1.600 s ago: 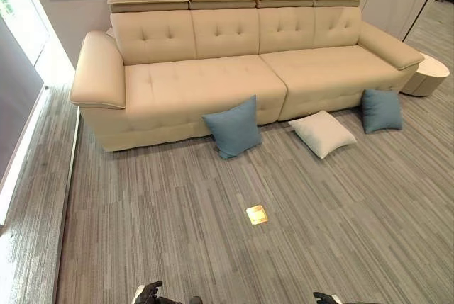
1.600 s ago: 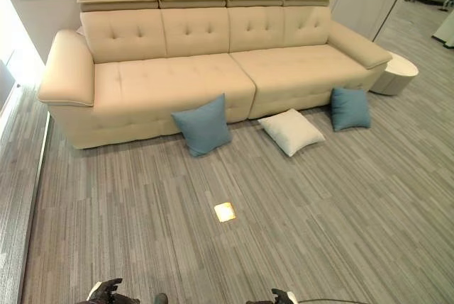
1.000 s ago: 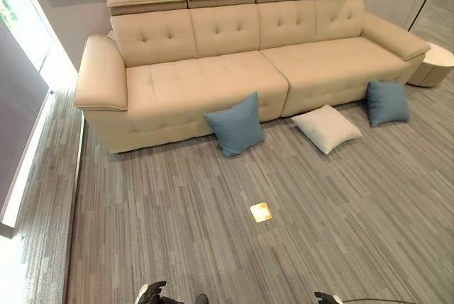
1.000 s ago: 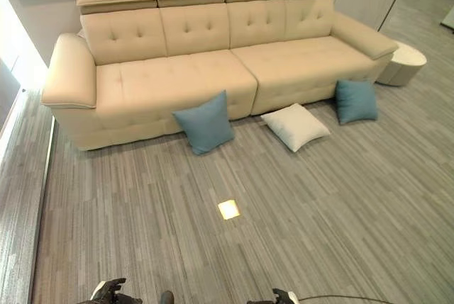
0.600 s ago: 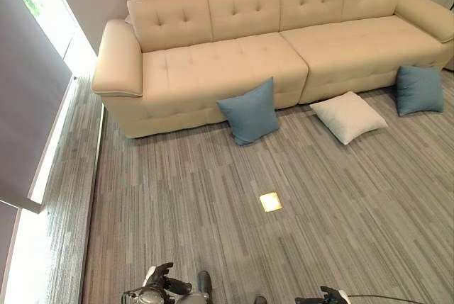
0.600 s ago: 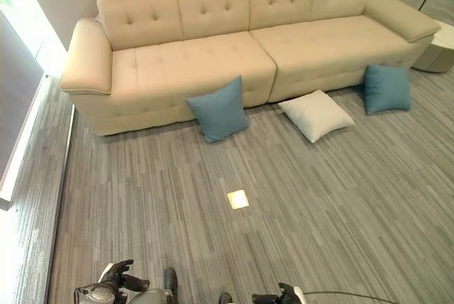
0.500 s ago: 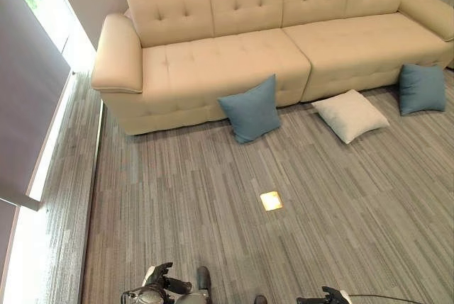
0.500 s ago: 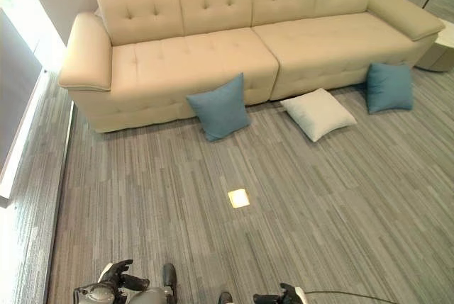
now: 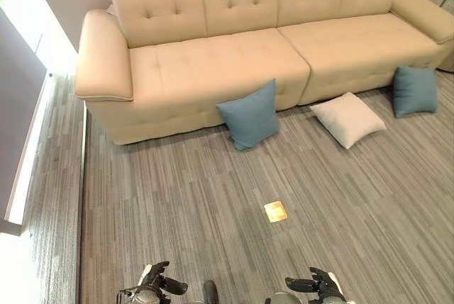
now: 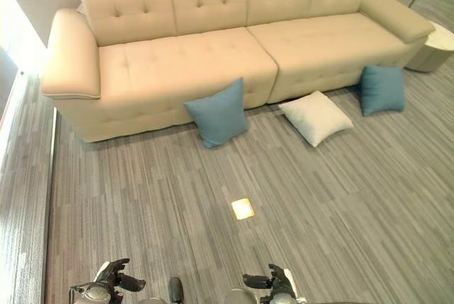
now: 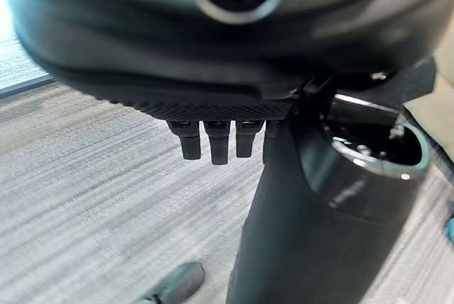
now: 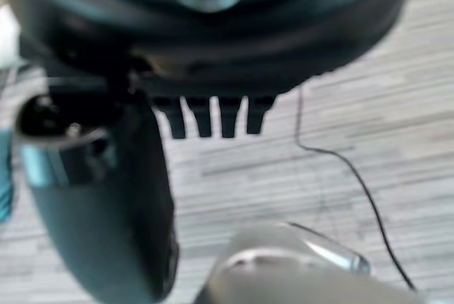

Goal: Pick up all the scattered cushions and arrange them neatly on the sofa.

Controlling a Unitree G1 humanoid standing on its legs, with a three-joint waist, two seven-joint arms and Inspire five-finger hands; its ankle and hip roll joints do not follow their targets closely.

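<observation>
While both robot hands [image 9: 157, 286] [image 9: 317, 286] relaxed (holding nothing): sofa [image 9: 234, 56] bare, cushions [image 9: 250, 115] floored.

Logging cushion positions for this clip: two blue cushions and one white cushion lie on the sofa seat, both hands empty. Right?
Not quite. In the left eye view the two blue cushions and the white cushion lie on the floor before the sofa, not on its seat. The rest holds.

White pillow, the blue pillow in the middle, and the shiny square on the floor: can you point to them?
white pillow [image 9: 348, 119], left eye view, middle of its top face.
middle blue pillow [image 9: 250, 115], left eye view, centre of its front.
shiny floor square [image 10: 242, 209], right eye view, its centre.
</observation>
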